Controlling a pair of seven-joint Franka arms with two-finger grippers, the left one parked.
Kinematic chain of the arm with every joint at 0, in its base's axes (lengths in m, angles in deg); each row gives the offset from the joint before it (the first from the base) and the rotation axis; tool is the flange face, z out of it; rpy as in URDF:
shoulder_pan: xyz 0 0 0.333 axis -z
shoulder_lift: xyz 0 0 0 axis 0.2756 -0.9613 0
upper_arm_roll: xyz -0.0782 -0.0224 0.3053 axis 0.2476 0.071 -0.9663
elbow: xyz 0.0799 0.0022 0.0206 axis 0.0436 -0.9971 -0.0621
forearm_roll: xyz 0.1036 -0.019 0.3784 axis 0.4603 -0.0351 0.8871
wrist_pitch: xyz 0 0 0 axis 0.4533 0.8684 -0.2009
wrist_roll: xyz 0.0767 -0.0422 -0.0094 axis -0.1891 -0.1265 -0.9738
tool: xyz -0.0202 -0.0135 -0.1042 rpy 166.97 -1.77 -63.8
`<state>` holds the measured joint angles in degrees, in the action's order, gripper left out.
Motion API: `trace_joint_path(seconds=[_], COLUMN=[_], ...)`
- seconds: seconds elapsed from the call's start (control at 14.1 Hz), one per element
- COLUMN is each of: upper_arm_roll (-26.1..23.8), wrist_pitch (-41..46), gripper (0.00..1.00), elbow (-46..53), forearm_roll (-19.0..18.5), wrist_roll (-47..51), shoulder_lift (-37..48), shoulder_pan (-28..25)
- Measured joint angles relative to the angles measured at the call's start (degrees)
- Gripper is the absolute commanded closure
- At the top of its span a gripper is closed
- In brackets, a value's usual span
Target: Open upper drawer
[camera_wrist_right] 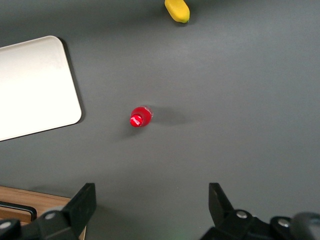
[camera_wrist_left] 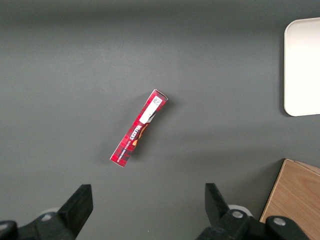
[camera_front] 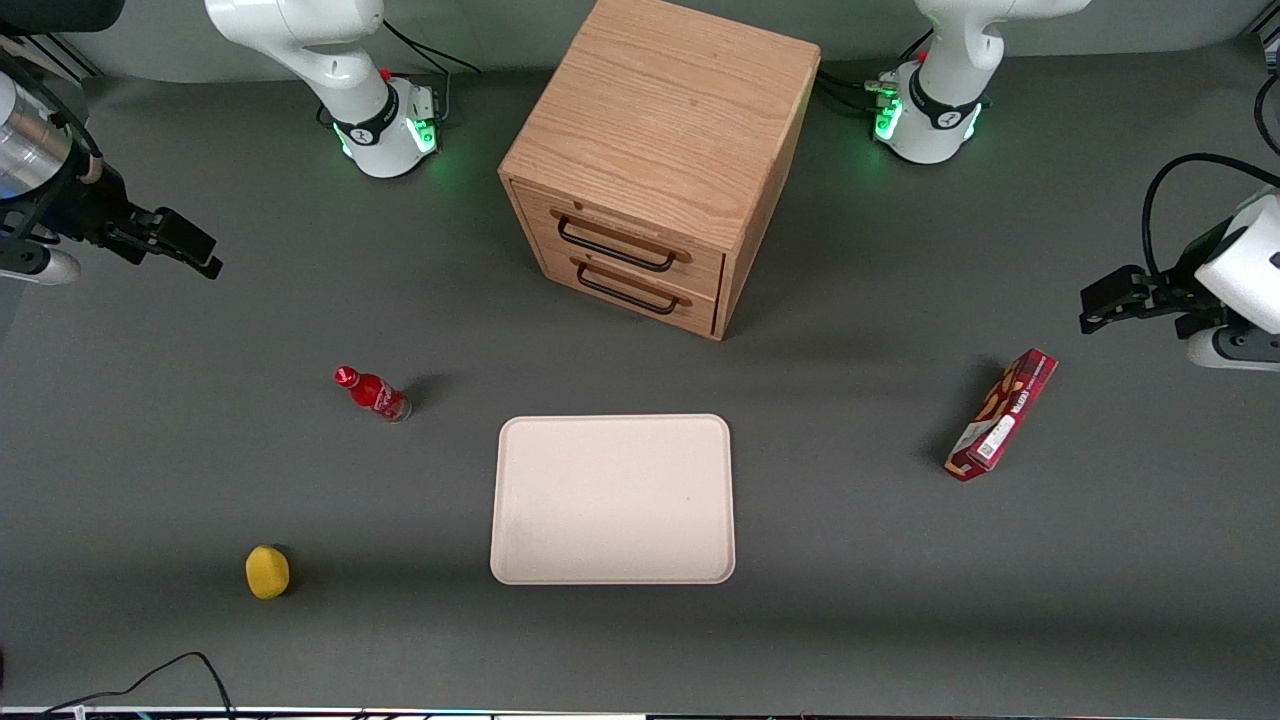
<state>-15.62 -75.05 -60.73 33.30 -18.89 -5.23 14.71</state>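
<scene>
The light oak cabinet [camera_front: 660, 110] stands at the table's middle, farther from the front camera than the tray. Its upper drawer [camera_front: 700, 262] is closed, with a thin black bar handle [camera_front: 615, 246]. The identical lower drawer [camera_front: 690, 312] below it is also closed. My gripper [camera_front: 200, 255] hangs above the table toward the working arm's end, well apart from the cabinet. In the right wrist view the gripper [camera_wrist_right: 151, 200] is open and empty over bare grey table, and a corner of the cabinet [camera_wrist_right: 47, 206] shows beside one finger [camera_wrist_right: 82, 202].
A red bottle [camera_front: 372, 394] [camera_wrist_right: 140, 117] stands nearer the front camera than my gripper. A yellow lemon [camera_front: 267, 571] [camera_wrist_right: 177, 10] lies nearer still. A cream tray [camera_front: 612, 498] [camera_wrist_right: 35, 85] lies in front of the cabinet. A red box [camera_front: 1002, 414] [camera_wrist_left: 139, 128] lies toward the parked arm's end.
</scene>
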Motion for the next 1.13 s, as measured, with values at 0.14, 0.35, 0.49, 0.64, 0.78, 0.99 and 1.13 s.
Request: trace_joint_path(seconds=[0.14, 0.35, 0.49, 0.64, 0.78, 0.99, 1.13], upper_arm_roll=[0.03, 0.07, 0.17, 0.13, -0.39, -2.32, -4.6], wrist_pitch=[0.01, 0.01, 0.01, 0.01, 1.07, 7.85, 10.92], gripper=[0.0, 0.0, 0.0, 0.0, 0.0, 0.0, 0.0], elbow=[0.0, 0.0, 0.01, 0.05, 0.49, 3.87, 6.24], forearm_roll=[0.0, 0.0, 0.0, 0.0, 0.0, 1.47, 7.13], wrist_roll=[0.0, 0.0, -0.01, -1.24, -9.75, -31.94, -44.74], shoulder_lift=[-0.07, -0.14, -0.14, -0.17, -0.23, -1.05, -3.41], shoulder_pan=[0.0, 0.0, 0.0, -0.01, -0.09, -0.25, -0.33])
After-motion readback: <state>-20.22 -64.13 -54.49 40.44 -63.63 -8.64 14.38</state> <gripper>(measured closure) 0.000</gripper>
